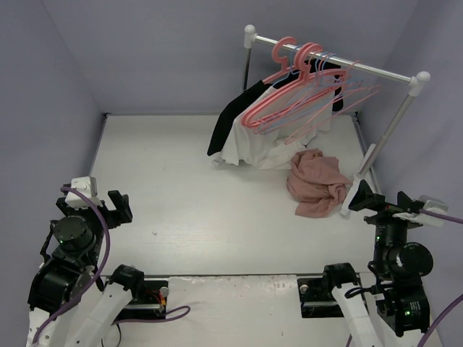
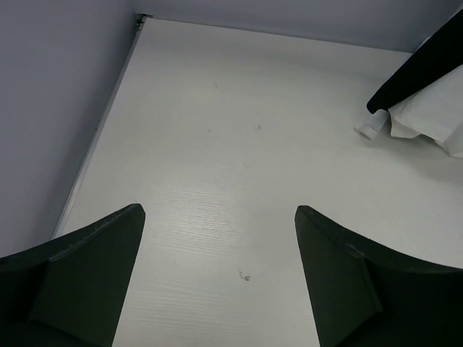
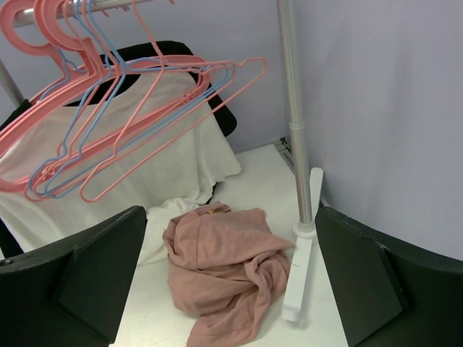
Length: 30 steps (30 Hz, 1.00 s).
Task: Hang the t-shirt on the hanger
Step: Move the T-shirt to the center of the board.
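Observation:
The salmon-pink t-shirt [image 1: 317, 184] lies crumpled on the white table, beside the rack's right foot; in the right wrist view the t-shirt [image 3: 224, 271] sits just ahead of the fingers. The thin pale-pink hanger [image 1: 340, 110] hangs empty on the rail among other hangers, and shows as the outermost hanger [image 3: 173, 134] in the right wrist view. My right gripper [image 1: 382, 200] is open, near the table's right edge, short of the t-shirt, with nothing held [image 3: 231, 211]. My left gripper [image 1: 108, 206] is open over bare table at the near left [image 2: 219, 211].
A clothes rack [image 1: 333, 61] stands at the back right with thicker coral-pink hangers [image 1: 278, 97], lilac-blue hangers [image 3: 94, 130], a white garment [image 1: 260, 148] and a black garment [image 1: 228, 123]. Its white foot [image 3: 300, 278] lies right of the t-shirt. Grey walls enclose the table.

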Available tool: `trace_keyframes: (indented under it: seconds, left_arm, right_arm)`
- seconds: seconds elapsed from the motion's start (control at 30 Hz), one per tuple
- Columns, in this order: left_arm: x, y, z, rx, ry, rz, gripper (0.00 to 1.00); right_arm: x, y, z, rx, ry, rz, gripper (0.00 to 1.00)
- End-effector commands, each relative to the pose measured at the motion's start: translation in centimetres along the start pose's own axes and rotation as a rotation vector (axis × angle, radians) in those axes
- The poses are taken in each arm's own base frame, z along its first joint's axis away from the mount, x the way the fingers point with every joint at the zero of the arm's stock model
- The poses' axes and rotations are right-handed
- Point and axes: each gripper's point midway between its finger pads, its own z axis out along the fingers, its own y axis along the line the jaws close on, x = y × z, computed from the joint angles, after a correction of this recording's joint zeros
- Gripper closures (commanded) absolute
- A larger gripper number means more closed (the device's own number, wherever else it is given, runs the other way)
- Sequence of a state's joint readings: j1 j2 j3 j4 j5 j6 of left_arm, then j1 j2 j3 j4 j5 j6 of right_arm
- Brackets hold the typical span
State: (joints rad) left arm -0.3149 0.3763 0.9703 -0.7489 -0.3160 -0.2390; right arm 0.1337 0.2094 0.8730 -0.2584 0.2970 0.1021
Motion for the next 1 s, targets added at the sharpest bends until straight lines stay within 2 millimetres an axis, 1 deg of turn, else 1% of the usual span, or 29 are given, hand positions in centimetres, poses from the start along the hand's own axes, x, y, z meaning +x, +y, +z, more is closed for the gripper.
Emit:
trace_keyframes:
  seconds: [0.0,0.03,0.07,0.1,0.17,0.23,0.3,0.37,0.43,0.5,0.53,0.57,0.63,0.73,0.77,0.87,0.97]
  left_arm:
    - [-1.8,-1.5,1.3,0.04,-0.035,-0.025,0.19]
    - [-1.7,-1.7,1.7,0.039,-0.025,-0.026,0.19]
    - [-1.7,-1.9,1.9,0.04,-0.021,-0.03,0.19]
    - [-1.6,-2.1,2.4,0.038,-0.01,-0.035,0.19]
    - [-1.5,-2.5,3.1,0.041,0.001,-0.045,0.19]
    - [-1.0,-3.2,4.2,0.046,0.027,-0.047,0.19]
    - [-0.6,-3.5,5.1,0.045,0.036,-0.045,0.19]
    - [0.1,-3.7,5.7,0.041,0.055,-0.045,0.19]
    - [0.6,-4.0,6.0,0.056,0.073,-0.037,0.19]
    - [0.9,-3.9,5.9,0.057,0.072,-0.024,0.19]
    - [1.0,-3.7,5.8,0.052,0.069,-0.018,0.19]
    - [1.1,-3.5,5.6,0.045,0.067,-0.01,0.19]
    - [1.2,-3.2,5.3,0.039,0.054,-0.01,0.19]
    - [1.2,-3.1,5.0,0.042,0.043,-0.01,0.19]
    - [1.2,-3.1,4.9,0.044,0.04,-0.01,0.19]
    - [1.2,-3.3,4.9,0.053,0.041,-0.009,0.19]
    - [1.2,-3.4,4.8,0.061,0.038,-0.008,0.19]
  right_arm:
    - [0.4,0.1,2.5,0.08,0.025,0.08,0.0]
    - [0.6,0.0,2.8,0.092,0.031,0.086,0.0]
    - [1.5,0.1,3.6,0.118,0.063,0.106,0.0]
    - [2.0,-0.2,4.3,0.162,0.082,0.118,0.0]
    - [4.1,0.1,6.3,0.204,0.161,0.118,0.0]
    - [6.5,1.2,7.9,0.2,0.246,0.12,0.0]
    - [8.7,1.6,9.0,0.222,0.311,0.135,0.0]
    - [12.8,1.6,10.4,0.285,0.407,0.139,0.0]
    - [15.6,1.7,11.2,0.306,0.447,0.148,0.0]
    - [18.2,2.1,12.2,0.307,0.471,0.161,0.0]
    - [20.2,2.1,12.2,0.306,0.503,0.153,0.0]
    - [21.1,2.2,12.4,0.301,0.505,0.161,0.0]
    - [22.4,2.7,13.3,0.275,0.493,0.173,0.0]
    - [25.3,2.8,14.2,0.261,0.53,0.14,0.0]
    - [25.5,3.0,14.6,0.251,0.524,0.144,0.0]
    - [28.7,2.9,15.2,0.259,0.594,0.131,0.0]
    - [30.5,2.7,15.7,0.258,0.622,0.155,0.0]
